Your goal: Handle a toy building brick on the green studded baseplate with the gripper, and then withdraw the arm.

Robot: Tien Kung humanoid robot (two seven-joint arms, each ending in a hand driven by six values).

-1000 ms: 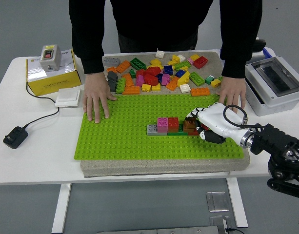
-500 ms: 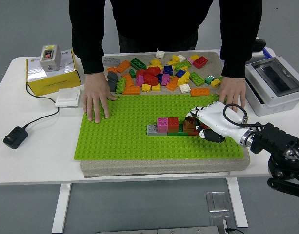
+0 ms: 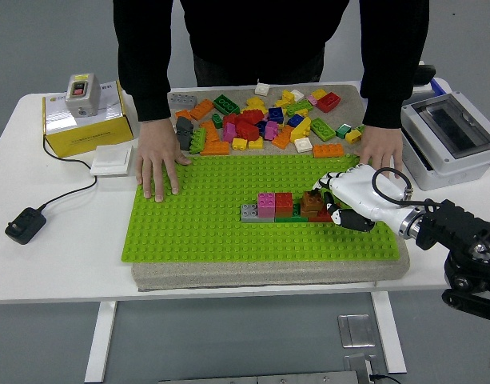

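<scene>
hovering at the baseplate's [image 3: 189, 232] right side, right hand [image 3: 350, 198] is curling loosely beside the brown brick [image 3: 312, 203], grip unclear; person's hands [image 3: 158, 164] are pinning far corners.

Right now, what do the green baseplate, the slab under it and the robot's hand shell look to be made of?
Green baseplate: likely rigid moulded plastic, with even rows of studs and a slight sheen. Slab beneath it: looks like foam or pressed fibre, beige, speckled, matte, with soft rounded edges; it could be either. Right hand shell: smooth glossy white, probably hard plastic, with dark fingertip pads whose material I cannot tell.
</scene>
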